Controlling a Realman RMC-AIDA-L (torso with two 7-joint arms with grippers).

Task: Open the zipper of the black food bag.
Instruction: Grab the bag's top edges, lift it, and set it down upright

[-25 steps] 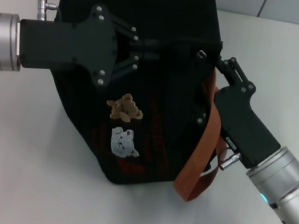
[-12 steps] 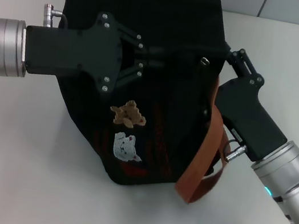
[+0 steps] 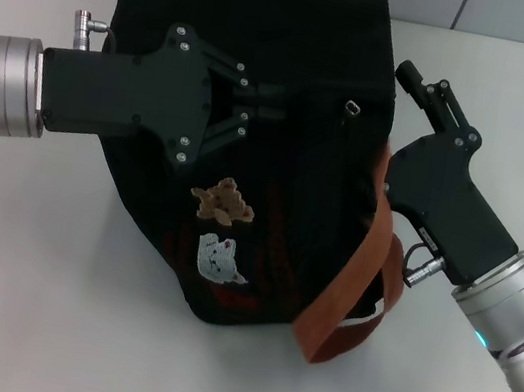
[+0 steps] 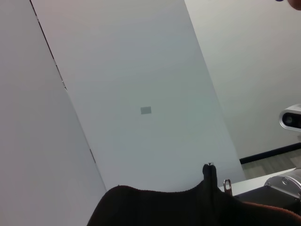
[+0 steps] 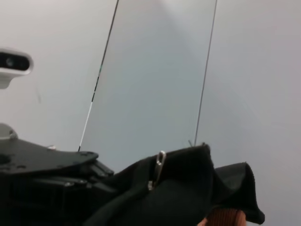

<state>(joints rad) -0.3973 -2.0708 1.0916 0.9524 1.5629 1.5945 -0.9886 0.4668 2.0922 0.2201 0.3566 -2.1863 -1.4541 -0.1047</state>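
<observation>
Both wrist views show the zipper pull standing up from the black food bag (mid-table). The left gripper clenches bag fabric; the right gripper is open

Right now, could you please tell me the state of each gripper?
Left gripper: over the top of the black food bag; closed on the fabric.
Right gripper: beside the bag's right edge, holding nothing visible; open.

white table below, pale panelled wall with dark seams behind
</observation>
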